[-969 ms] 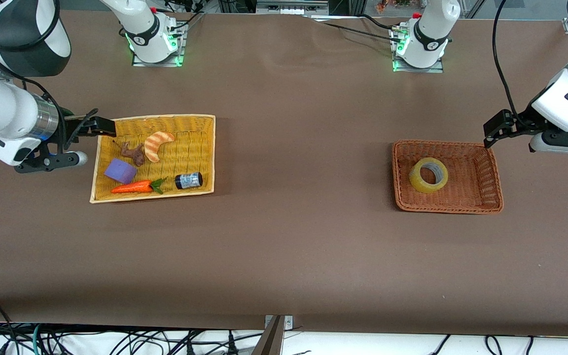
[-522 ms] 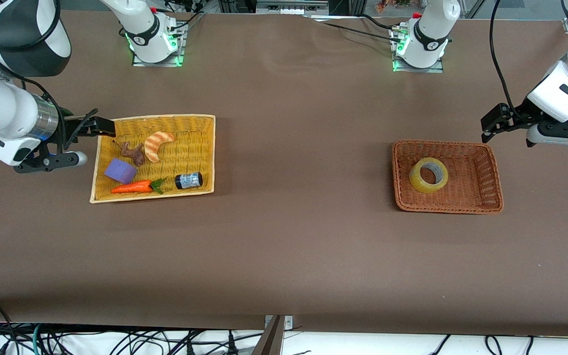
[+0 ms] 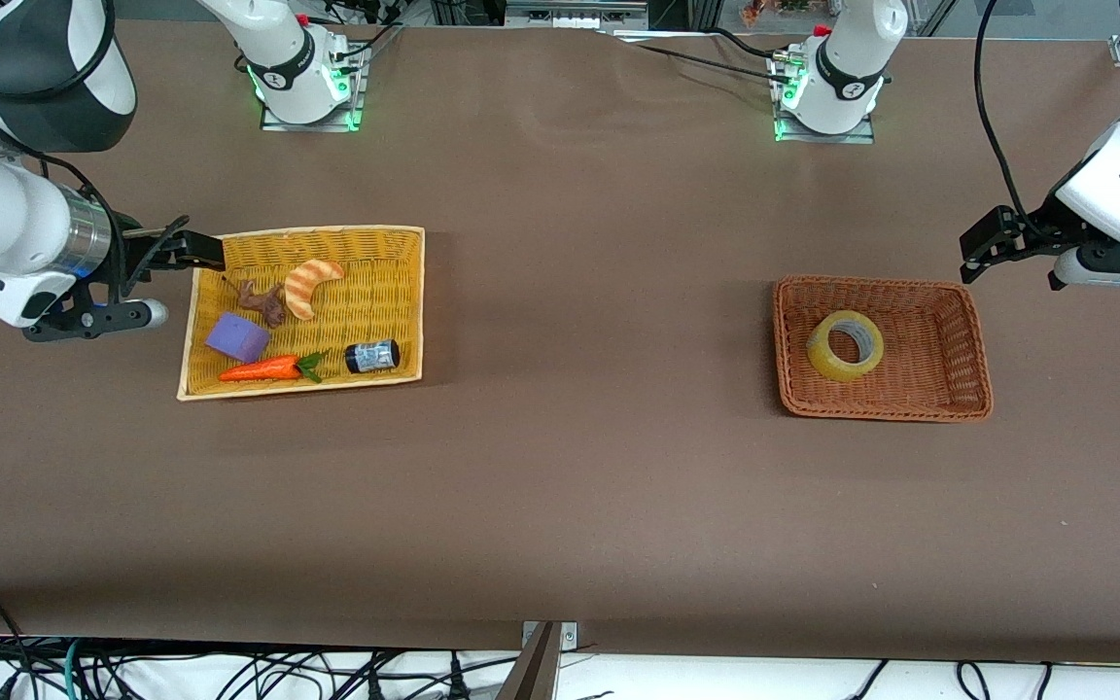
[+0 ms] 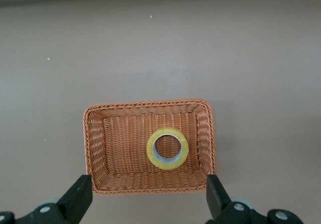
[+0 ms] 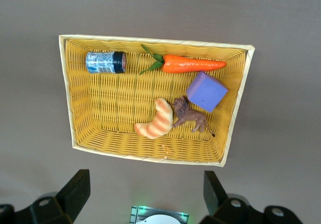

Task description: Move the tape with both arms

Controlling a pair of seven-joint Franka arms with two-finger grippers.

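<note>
Front view gives you the yellow basket [image 3: 395, 292] at the right arm's end, the brown basket [image 3: 968, 360] at the left arm's. Your left gripper [image 3: 976, 245] hovers spread by the brown basket's corner; right gripper [image 3: 192, 251], spread, over the yellow basket's edge. The tape [image 3: 845, 346] lies flat in the brown basket.

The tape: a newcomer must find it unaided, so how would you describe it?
Find the brown wicker basket toward the left arm's end of the table. The tape lies alone inside it: a yellowish translucent ring with a wide hollow core.
</note>
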